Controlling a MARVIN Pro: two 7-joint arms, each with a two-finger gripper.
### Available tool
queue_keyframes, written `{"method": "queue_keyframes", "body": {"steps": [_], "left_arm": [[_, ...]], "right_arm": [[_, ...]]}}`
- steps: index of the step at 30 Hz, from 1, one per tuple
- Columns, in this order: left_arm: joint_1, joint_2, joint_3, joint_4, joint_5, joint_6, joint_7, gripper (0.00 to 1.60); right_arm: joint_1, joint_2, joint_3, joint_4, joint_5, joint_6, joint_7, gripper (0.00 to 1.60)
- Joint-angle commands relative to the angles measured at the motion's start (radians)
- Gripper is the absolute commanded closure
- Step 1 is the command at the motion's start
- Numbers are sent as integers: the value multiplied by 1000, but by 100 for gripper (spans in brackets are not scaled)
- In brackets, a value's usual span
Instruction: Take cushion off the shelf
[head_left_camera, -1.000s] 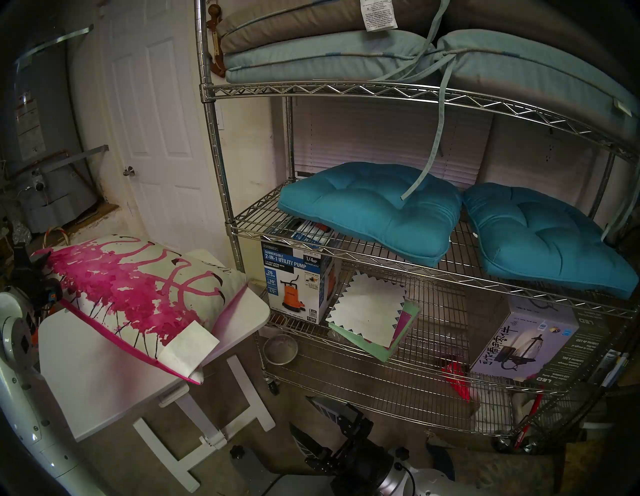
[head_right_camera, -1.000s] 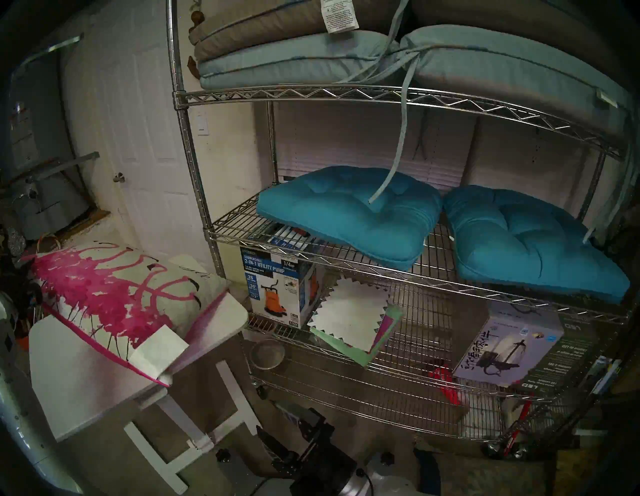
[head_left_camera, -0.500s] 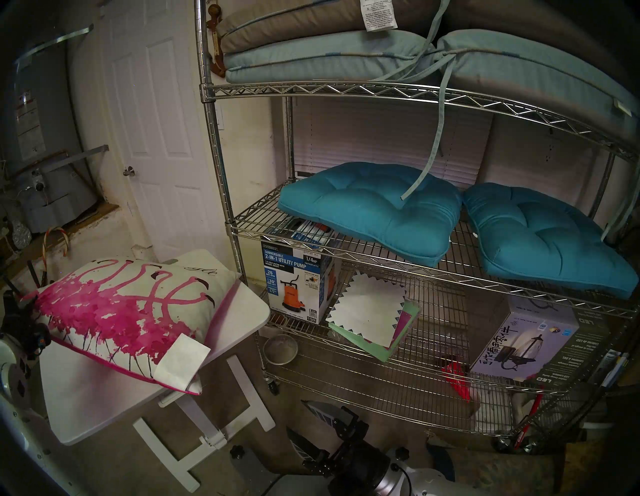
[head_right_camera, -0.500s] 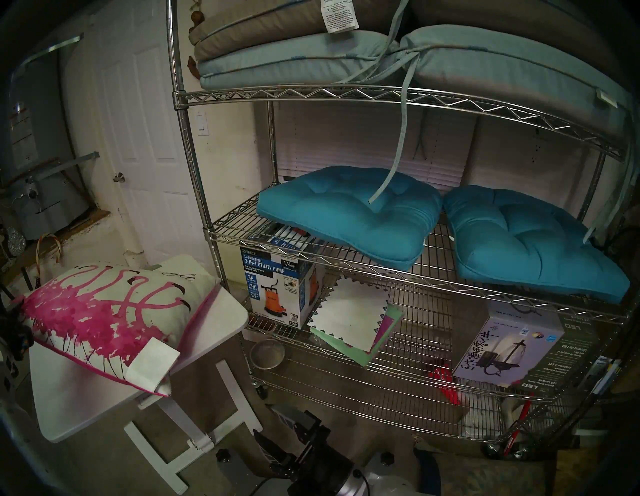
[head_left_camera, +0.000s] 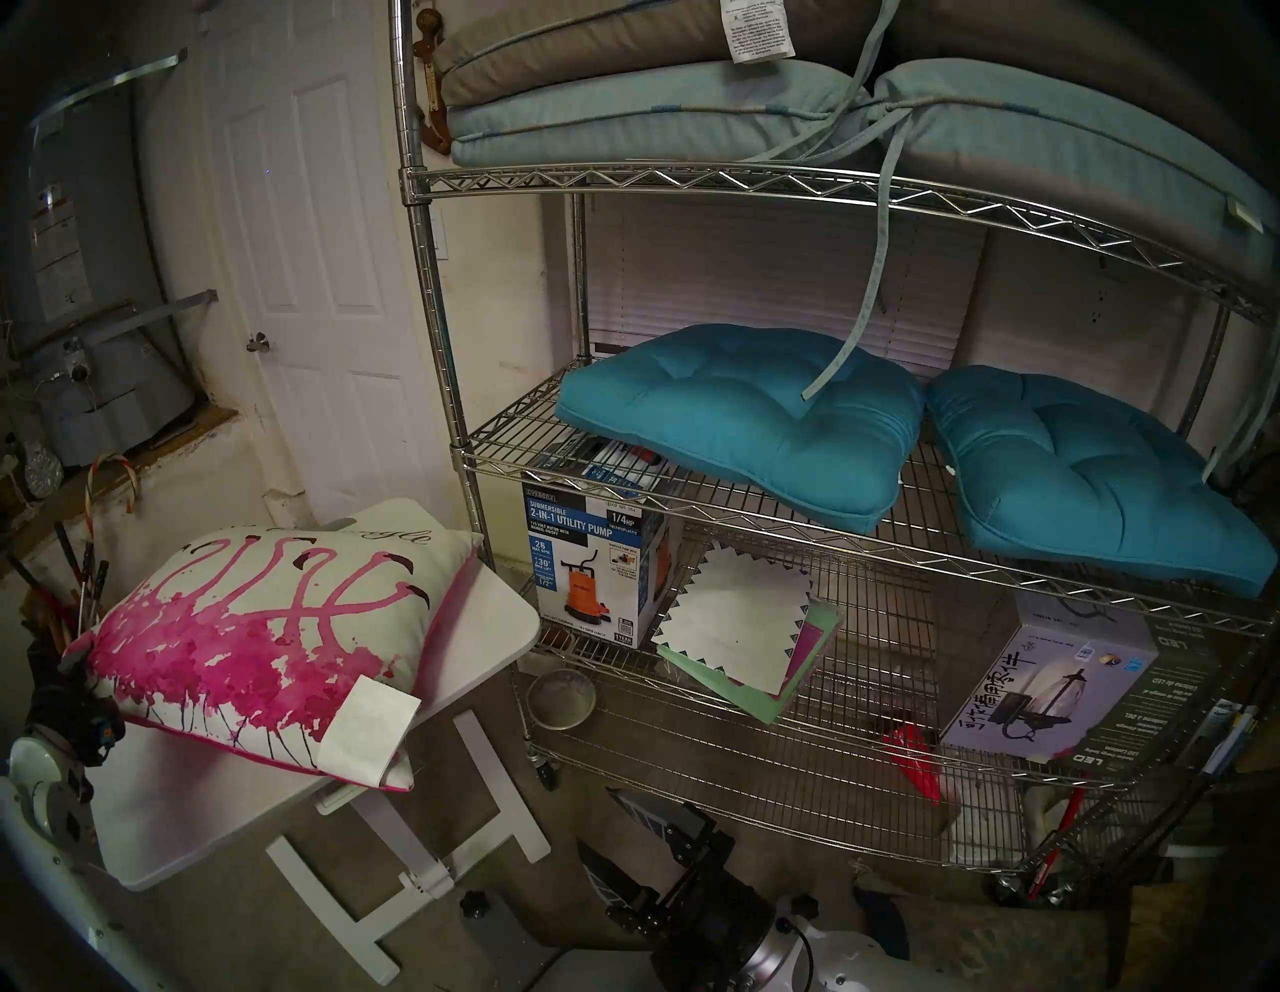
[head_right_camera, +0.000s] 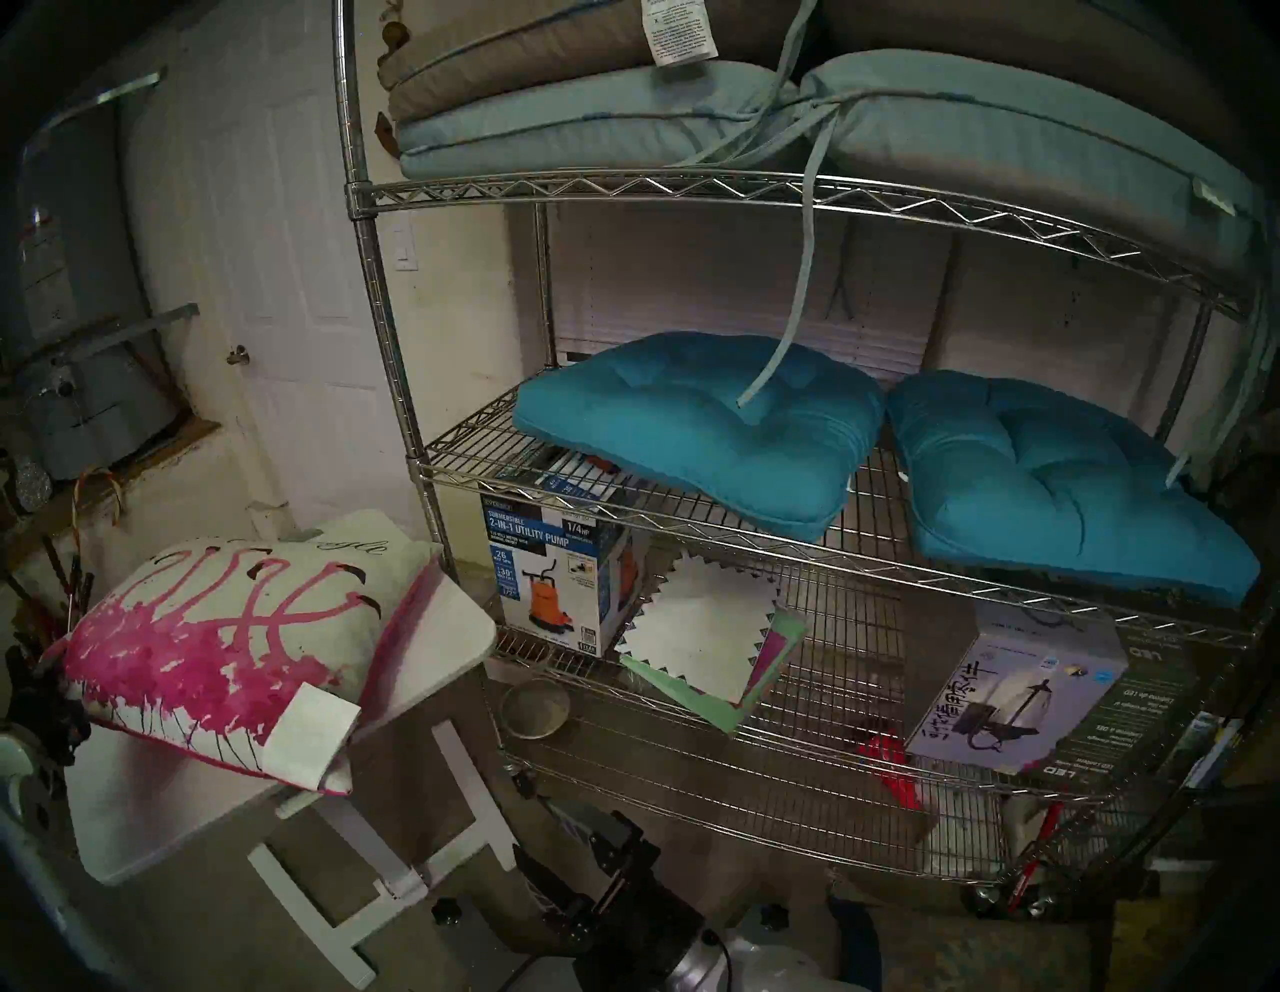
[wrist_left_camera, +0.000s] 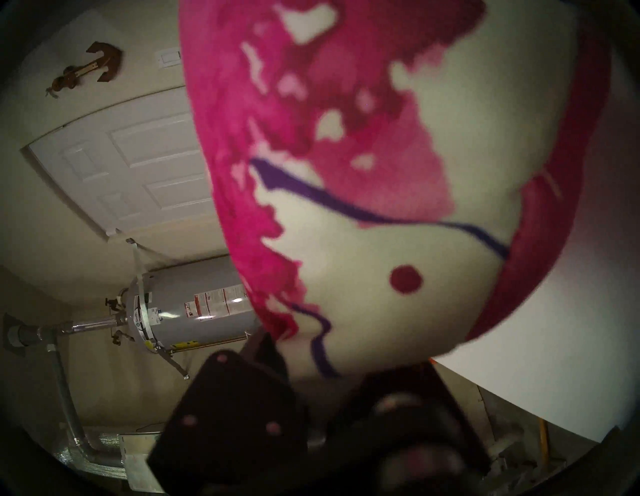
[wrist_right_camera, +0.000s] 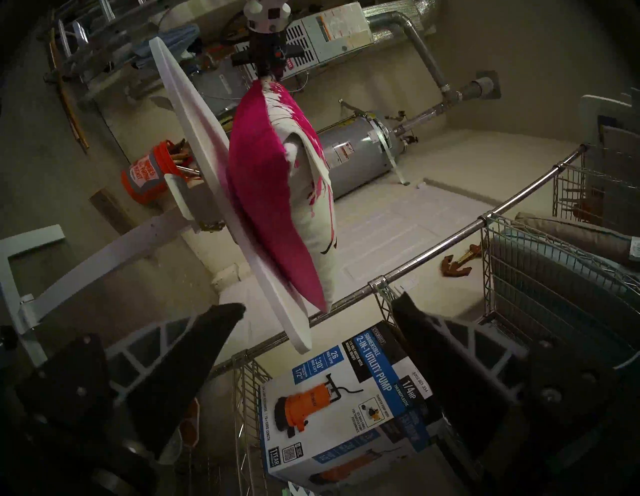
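Observation:
The cushion (head_left_camera: 277, 637) (head_right_camera: 228, 637), white with magenta splatter and a white label, lies on the small white table (head_left_camera: 194, 817) left of the shelf (head_left_camera: 692, 176). My left gripper (head_left_camera: 76, 675) (head_right_camera: 48, 675) is shut on the cushion's near-left corner, just off the table's left edge. The left wrist view is filled by the cushion (wrist_left_camera: 398, 173) pinched at the left gripper (wrist_left_camera: 311, 367). The right gripper (head_left_camera: 623, 842) (wrist_right_camera: 318, 304) hangs open and empty low in front of the shelf. From there, the right wrist view takes in the cushion (wrist_right_camera: 270, 194) with its magenta back on the tabletop (wrist_right_camera: 194, 104).
Two teal seat cushions (head_left_camera: 748, 415) (head_left_camera: 1094, 478) lie on the shelf's middle tier, pale pads with ties (head_left_camera: 623, 118) on top. A pump box (head_left_camera: 589, 561), papers and a lantern box (head_left_camera: 1060, 679) sit lower. A water heater (head_left_camera: 76, 277), a door (head_left_camera: 312, 242) and an orange bucket (wrist_right_camera: 149, 173) stand at left.
My left gripper has come down and toward me with the cushion's corner, and the cushion has settled flatter on the white table. The right gripper has barely shifted.

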Motion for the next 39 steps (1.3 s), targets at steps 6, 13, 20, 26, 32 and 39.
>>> {"method": "queue_keyframes", "body": {"steps": [6, 13, 20, 26, 32, 39], "left_arm": [[6, 22, -1, 74, 66, -6, 107, 160], [-2, -19, 29, 12, 110, 14, 96, 0], [16, -99, 74, -86, 141, 29, 90, 0], [69, -124, 124, -149, 121, 51, 94, 0], [161, -165, 187, -238, 89, 109, 86, 0], [229, -204, 234, -306, 77, 182, 83, 160]], "right_arm": [[21, -39, 0, 7, 5, 17, -10, 0], [31, -44, -7, 15, 5, 16, -10, 0], [32, -45, -9, 18, 8, 18, -16, 0], [26, -41, -7, 18, 11, 19, -25, 0], [18, -36, -5, 20, 13, 20, -40, 0], [14, -34, -6, 18, 10, 19, -53, 0]]}}
